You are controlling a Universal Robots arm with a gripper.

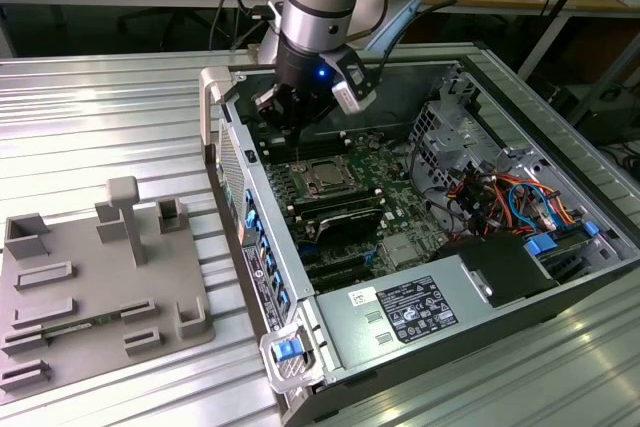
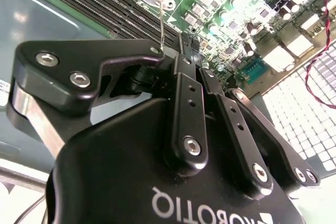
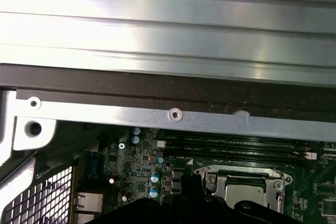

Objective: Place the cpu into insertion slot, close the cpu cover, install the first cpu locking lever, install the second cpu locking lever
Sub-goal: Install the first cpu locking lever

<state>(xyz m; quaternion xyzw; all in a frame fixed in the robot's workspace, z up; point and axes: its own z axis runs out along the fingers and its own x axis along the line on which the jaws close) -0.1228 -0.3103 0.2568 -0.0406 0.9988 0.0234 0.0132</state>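
A ribbed metal table [image 1: 100,107] carries an open computer case [image 1: 252,217], and beside it, on the exterior view's left, a grey fixture tray [image 1: 60,347] with several slotted holders; inside the case lie a green motherboard [image 1: 395,182], a power supply [image 1: 400,312] and a tangle of orange and blue cables [image 1: 505,197]; the arm reaches down into the case, the gripper [image 1: 297,127] hanging just above the socket; in the second wrist view its fingers [image 2: 181,93] are drawn together at the tips, pinched on a thin locking lever [image 2: 161,24] that rises upright from the socket's corner; in the first wrist view the cpu cover [image 3: 239,173] lies flat on the socket beside the dark memory slots [image 3: 231,148]; the cpu [image 3: 247,192] sits in the socket, showing through the cover's window.
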